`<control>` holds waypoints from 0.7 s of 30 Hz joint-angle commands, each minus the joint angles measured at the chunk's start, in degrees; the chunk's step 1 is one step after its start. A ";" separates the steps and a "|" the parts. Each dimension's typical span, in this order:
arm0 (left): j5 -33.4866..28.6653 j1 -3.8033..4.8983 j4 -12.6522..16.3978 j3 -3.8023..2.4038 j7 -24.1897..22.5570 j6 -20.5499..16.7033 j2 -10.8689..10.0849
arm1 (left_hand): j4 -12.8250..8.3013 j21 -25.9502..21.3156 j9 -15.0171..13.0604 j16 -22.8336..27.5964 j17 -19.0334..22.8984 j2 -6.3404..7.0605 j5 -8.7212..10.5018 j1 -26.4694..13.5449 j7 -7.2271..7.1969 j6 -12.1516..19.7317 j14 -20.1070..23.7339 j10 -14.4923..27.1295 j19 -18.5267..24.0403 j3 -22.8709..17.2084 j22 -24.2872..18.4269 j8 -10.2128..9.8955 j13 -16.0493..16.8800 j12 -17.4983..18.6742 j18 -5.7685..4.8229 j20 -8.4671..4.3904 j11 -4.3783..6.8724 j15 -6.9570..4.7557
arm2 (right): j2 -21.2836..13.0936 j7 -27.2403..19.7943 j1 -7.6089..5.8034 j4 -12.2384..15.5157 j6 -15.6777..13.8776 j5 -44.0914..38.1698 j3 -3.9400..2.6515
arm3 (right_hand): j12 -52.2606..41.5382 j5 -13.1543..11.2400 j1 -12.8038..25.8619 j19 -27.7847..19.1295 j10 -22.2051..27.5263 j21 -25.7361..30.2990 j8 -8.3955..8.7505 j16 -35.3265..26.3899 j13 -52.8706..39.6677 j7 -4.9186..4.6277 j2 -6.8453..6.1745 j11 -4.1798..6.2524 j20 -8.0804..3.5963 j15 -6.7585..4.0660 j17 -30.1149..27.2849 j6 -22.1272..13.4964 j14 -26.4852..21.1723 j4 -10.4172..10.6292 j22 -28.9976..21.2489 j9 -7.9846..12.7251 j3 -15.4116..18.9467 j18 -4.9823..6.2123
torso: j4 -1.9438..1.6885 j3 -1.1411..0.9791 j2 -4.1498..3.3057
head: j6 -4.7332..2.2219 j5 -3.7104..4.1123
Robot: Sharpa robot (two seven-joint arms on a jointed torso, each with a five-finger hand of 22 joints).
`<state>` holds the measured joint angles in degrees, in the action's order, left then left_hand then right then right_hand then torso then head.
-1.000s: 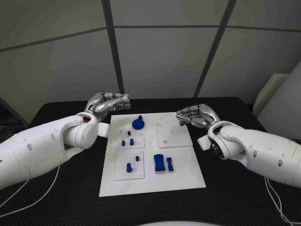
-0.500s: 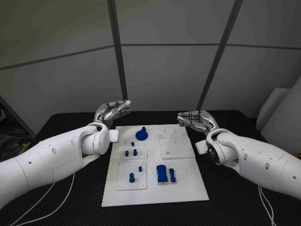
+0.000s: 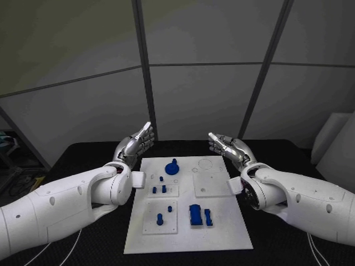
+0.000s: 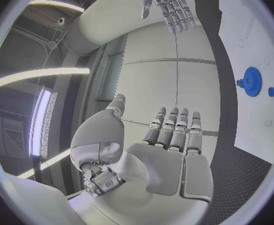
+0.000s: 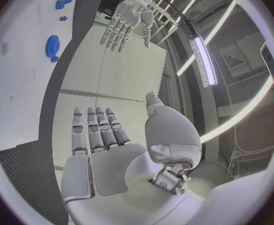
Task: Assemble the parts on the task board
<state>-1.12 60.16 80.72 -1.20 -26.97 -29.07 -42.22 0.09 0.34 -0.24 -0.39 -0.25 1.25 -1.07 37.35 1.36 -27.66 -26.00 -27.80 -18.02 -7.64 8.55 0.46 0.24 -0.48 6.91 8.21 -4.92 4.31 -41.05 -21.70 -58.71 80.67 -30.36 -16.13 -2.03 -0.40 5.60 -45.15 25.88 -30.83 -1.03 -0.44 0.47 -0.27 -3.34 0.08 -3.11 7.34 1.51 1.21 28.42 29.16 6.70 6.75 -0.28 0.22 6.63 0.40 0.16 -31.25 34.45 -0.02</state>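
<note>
The left hand is raised above the far left corner of the task board, fingers straight, side by side and extended, holding nothing (its wrist view shows the flat palm with the fingers pointing away from it). The right hand mirrors it above the far right corner, likewise released, fingers stretched out and free of any part; its own wrist view shows the open palm and, across from it, the left hand with spread fingers.

Between and below the two hands the white task board lies lengthwise on the black table. Near its far edge stands a blue gear with a small knob rising from it. Closer in, on the left half, sit several small blue pegs, and further toward the robot another pair. A larger blue block stands just right of those, with a slimmer blue piece beside it. No part touches either hand.
</note>
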 commanded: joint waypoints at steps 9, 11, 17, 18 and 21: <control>1.12 0.00 9.19 1.19 -2.82 -15.02 -2.46 | -0.09 -0.34 0.24 0.39 0.25 -1.25 1.07 -19.30 -1.36 14.31 13.44 14.39 9.30 7.64 -4.42 -0.46 -0.24 0.48 -6.91 -8.21 4.92 -4.31 | -3.61 -8.06 -1.44 9.22 -13.70 16.07 2.02 | 0.40 -5.60 23.11 -13.19 15.78 1.03 0.44 -0.47 0.27 3.34 -0.08 3.11 -7.34 -1.51 -1.21 -14.55 -14.92 -6.70 -6.75 0.28 -0.22 -6.63 | -0.40 -0.16 0.06 | -0.07 0.02; 1.12 0.00 9.23 1.20 -2.82 -15.05 -2.47 | -0.09 -0.34 0.24 0.39 0.25 -1.25 1.07 -20.69 -1.36 15.34 14.42 15.41 10.03 7.64 -8.55 -0.46 -0.24 0.48 -6.91 -8.21 4.92 -4.31 | -3.64 -8.09 -1.45 9.28 -13.75 16.13 2.03 | 0.40 -5.60 24.82 -14.09 16.96 1.03 0.44 -0.47 0.27 3.34 -0.08 3.11 -7.34 -1.51 -1.21 -15.63 -16.03 -6.70 -6.75 0.28 -0.22 -6.63 | -0.40 -0.16 0.06 | -0.07 0.02; 1.12 0.00 9.23 1.20 -2.82 -15.05 -2.47 | -0.09 -0.34 0.24 0.39 0.25 -1.25 1.07 -24.41 -1.36 18.09 17.01 18.20 11.96 7.64 -8.55 -0.46 -0.24 0.48 -6.91 -8.21 4.92 -4.31 | -3.64 -8.09 -1.45 9.28 -13.75 16.13 2.03 | 0.40 -5.60 29.38 -16.79 20.06 1.03 0.44 -0.47 0.27 3.34 -0.08 3.11 -7.34 -1.51 -1.21 -18.50 -18.98 -6.70 -6.75 0.28 -0.22 -6.63 | -0.40 -0.16 0.06 | -0.07 0.02; 1.12 0.00 9.23 1.20 -2.82 -15.05 -2.47 | -0.09 -0.34 0.24 0.39 0.25 -1.25 1.07 -24.90 -1.36 18.47 17.36 18.58 12.17 7.64 -8.55 -0.46 -0.24 0.48 -6.91 -8.21 4.92 -4.31 | -3.64 -8.09 -1.45 9.28 -13.75 16.13 2.03 | 0.40 -5.60 29.99 -17.05 20.48 1.03 0.44 -0.47 0.27 3.34 -0.08 3.11 -7.34 -1.51 -1.21 -18.89 -19.39 -6.70 -6.75 0.28 -0.22 -6.63 | -0.40 -0.16 0.06 | -0.07 0.02; 1.12 0.00 9.23 1.20 -2.82 -15.05 -2.47 | -0.09 -0.34 0.24 0.39 0.25 -1.25 1.07 -26.36 -1.36 19.52 18.38 19.63 12.74 7.64 -8.55 -0.46 -0.24 0.48 -6.91 -8.21 4.92 -4.31 | -3.64 -8.09 -1.45 9.28 -13.75 16.13 2.03 | 0.40 -5.60 31.77 -18.12 21.69 1.03 0.44 -0.47 0.27 3.34 -0.08 3.11 -7.34 -1.51 -1.21 -19.99 -20.53 -6.70 -6.75 0.28 -0.22 -6.63 | -0.40 -0.16 0.06 | -0.07 0.02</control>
<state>-0.84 60.06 89.83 0.04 -28.46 -43.07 -44.68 -0.08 0.34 -0.08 -0.39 -0.09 0.01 -0.41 14.87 0.05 -10.98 -10.27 -10.97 -7.28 -0.84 0.86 0.26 0.06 -0.33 3.78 0.51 -0.15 0.11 -44.68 -28.44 -60.04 89.81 -43.02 -0.89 0.02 -0.20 0.50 -18.18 10.46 -12.44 -0.33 -0.22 0.25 -0.08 -0.07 0.01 -0.09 0.53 0.05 0.08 11.42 11.74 0.69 0.36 -0.08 -0.04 1.25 0.00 0.00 -31.18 34.37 0.01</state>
